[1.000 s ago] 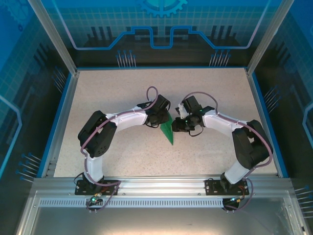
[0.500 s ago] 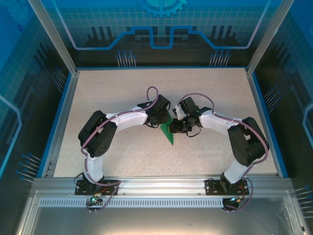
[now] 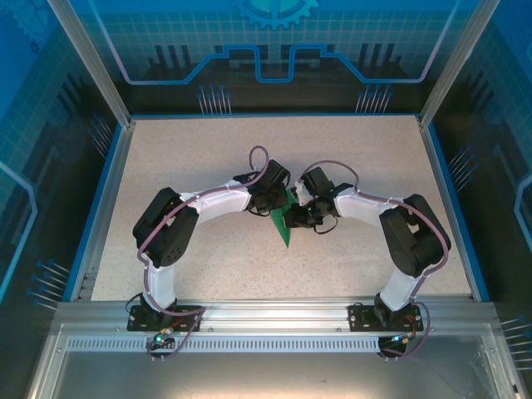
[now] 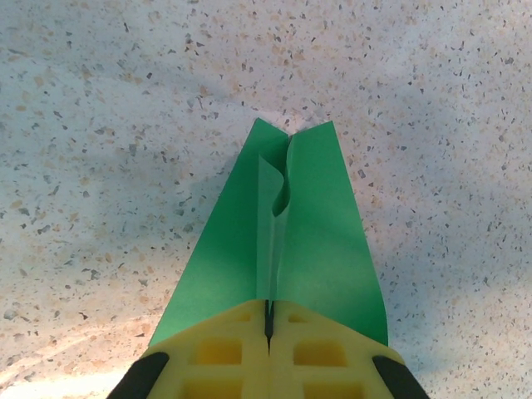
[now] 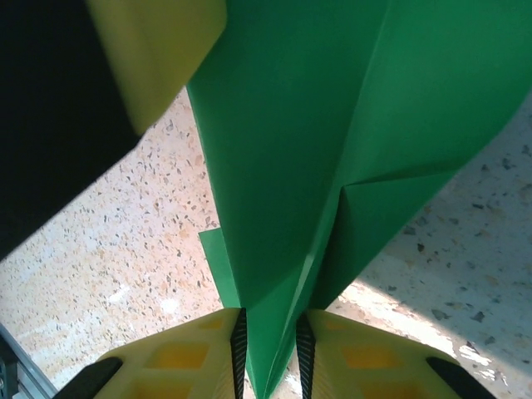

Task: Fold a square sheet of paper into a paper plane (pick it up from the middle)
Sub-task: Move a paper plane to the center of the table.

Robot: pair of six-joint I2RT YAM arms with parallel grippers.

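The left hand (image 4: 268, 320) is shut on the paper plane (image 4: 312, 233) at its middle fold. The right hand (image 5: 270, 332) is part open around it. Squeeze gently and slide slowly so it won't tear.

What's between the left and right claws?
The paper plane: left claw pinches it and right claw is part open around it, seen in the wrist views; the top view shows it bridging them.

2 blk-&-white arms (image 3: 218, 202) w/ purple cables (image 3: 258, 150), yellow fingers (image 4: 218, 353) w/ sq. recesses.
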